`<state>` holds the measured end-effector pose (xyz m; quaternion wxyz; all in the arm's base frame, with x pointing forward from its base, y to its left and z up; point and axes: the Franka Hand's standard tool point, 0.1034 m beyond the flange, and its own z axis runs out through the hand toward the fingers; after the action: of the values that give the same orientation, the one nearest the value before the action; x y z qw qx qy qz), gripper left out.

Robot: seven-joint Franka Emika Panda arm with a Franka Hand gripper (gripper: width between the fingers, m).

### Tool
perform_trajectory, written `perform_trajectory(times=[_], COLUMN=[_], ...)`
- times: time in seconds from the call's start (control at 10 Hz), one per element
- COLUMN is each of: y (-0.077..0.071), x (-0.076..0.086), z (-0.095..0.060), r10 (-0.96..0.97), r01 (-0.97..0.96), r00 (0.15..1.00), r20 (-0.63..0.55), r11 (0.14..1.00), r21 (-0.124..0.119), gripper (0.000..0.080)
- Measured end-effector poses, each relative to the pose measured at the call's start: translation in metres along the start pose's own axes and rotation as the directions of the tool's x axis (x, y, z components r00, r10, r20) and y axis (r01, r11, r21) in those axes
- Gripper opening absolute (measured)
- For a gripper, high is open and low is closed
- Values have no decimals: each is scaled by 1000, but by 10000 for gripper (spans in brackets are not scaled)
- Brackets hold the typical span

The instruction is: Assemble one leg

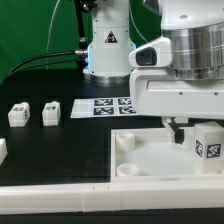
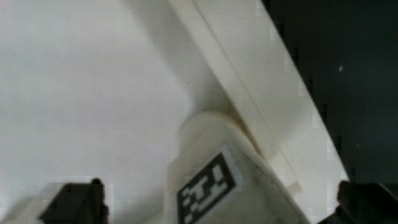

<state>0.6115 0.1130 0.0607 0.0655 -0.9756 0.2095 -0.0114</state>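
A leg (image 1: pixel 208 141), a small white block with a black-and-white tag, stands on the large white tray (image 1: pixel 150 165) near its corner at the exterior view's right. My gripper (image 1: pixel 193 134) hangs over it, with one dark finger (image 1: pixel 178 131) showing beside the leg. In the wrist view the leg (image 2: pixel 221 183) sits between my two dark fingertips (image 2: pixel 75 203), with a gap on each side. The gripper (image 2: pixel 219 206) is open and holds nothing. The tray's raised rim (image 2: pixel 249 80) runs beside the leg.
Two more tagged legs (image 1: pixel 18 115) (image 1: pixel 51 112) stand on the black table at the exterior view's left. Another white part (image 1: pixel 3 150) shows at the left edge. The marker board (image 1: pixel 105 106) lies behind the tray. A long white bar (image 1: pixel 60 196) runs along the front.
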Motion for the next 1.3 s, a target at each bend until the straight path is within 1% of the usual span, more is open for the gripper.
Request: perform_trajectory(times=[0.2,0.4,0.5,0.7,0.8,1.0,1.1,1.2,1.3], y=[-1,-2,-2,-1,-1,-1,-1,0,0], x=[1,-1,-1,-1,-1,-1,-1,0,0], z=[-1,2,2,2,2,2,2,1,1], r10=[-215,-393,-436,-562,-563,-562,-562,-561,-561], r01=[215,393,436,562,563,562,562,561,561], r00=[977,920,900,827,826,827,827,828,828], r20=[-3,0,1,3,3,3,3,3,3], r11=[977,920,900,827,826,827,827,828,828], r21=[-6,-12,-12,-17,-17,-17,-17,-18,-18], gripper=[649,649,649,649,649,390,390,291,291])
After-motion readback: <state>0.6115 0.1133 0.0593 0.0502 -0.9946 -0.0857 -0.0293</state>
